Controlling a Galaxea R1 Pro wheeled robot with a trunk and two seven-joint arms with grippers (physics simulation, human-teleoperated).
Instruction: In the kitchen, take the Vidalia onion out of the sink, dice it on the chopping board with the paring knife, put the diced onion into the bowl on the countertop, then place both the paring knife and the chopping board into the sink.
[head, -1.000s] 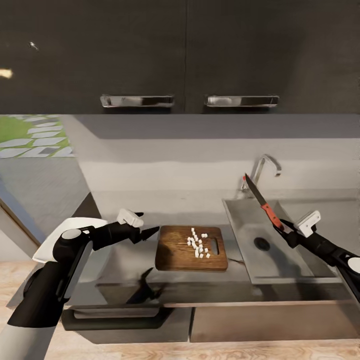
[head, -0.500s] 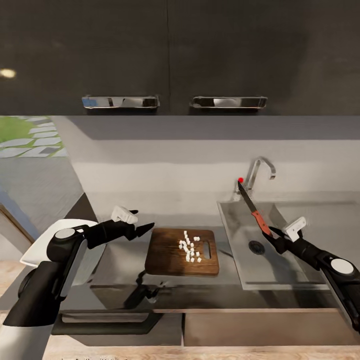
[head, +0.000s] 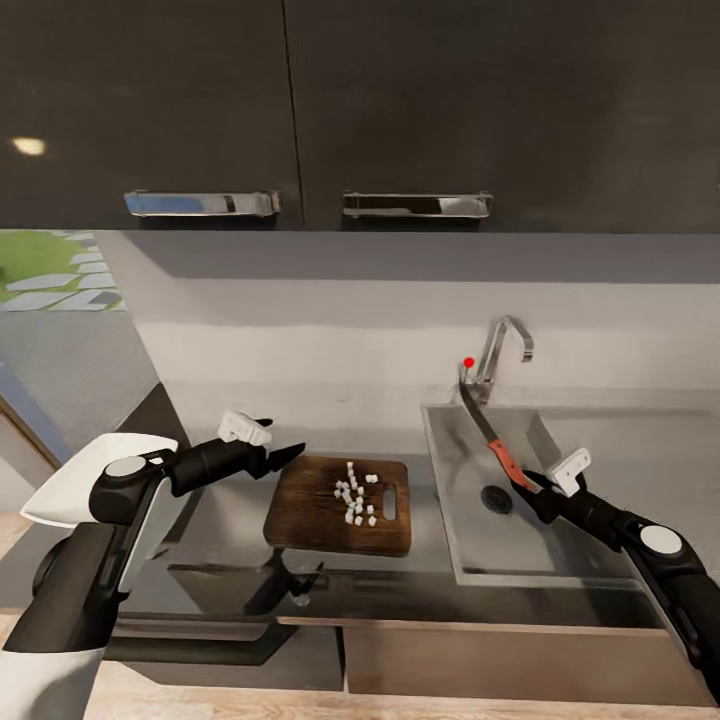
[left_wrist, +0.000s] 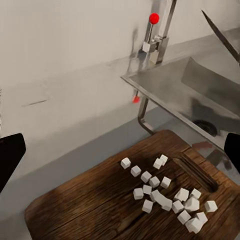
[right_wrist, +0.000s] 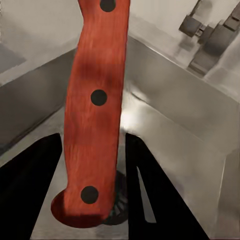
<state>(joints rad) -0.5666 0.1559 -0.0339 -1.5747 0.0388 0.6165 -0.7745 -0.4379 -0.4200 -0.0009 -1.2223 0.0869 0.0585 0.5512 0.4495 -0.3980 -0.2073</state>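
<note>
- The right gripper (head: 540, 487) clamps the red-orange-handled paring knife (head: 492, 440) over the grey steel sink (head: 455, 520); dropped from here, it could bounce.
- White onion dice (head: 354, 497) sit on the dark brown wooden chopping board (head: 300, 515), near its slot end.
- The left gripper (head: 285, 455), spread wide, hangs at the board's far left corner; nudging could scatter dice onto the glossy grey countertop (head: 225, 520).

Two long chrome bar handles (head: 201, 203) (head: 417, 205) run level along the lower edge of the glossy dark upper doors, one on each side of the thin vertical seam between them. A small warm light glint (head: 29, 146) sits on the far door panel. Off to the side, past the grey wall, lies a bright green patch crossed by pale stepping slabs (head: 48, 285), possibly an outdoor lawn, though it is too blurred to be sure.
</note>
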